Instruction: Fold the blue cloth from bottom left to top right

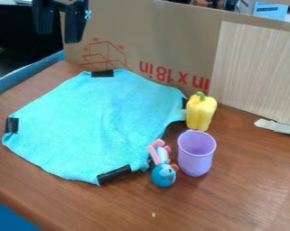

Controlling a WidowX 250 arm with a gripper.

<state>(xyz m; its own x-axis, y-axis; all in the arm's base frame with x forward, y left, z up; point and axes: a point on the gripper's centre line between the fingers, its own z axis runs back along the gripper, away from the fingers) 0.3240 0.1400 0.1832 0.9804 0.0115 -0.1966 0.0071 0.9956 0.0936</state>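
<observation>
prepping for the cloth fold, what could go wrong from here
The yellow pepper stands at the right edge of the cloth, so folding that way could tip it. The blue toy is by the lower right edge and might get dragged. The black strip at the left corner could make gripping there harder.

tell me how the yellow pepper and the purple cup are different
The yellow pepper is closed at the top with a green stem, while the purple cup has an open mouth. The pepper's sides are ridged in lobes; the cup's look smooth. The pepper stands nearer the cardboard, the cup nearer the camera. Both stand upright on the brown table.
</observation>
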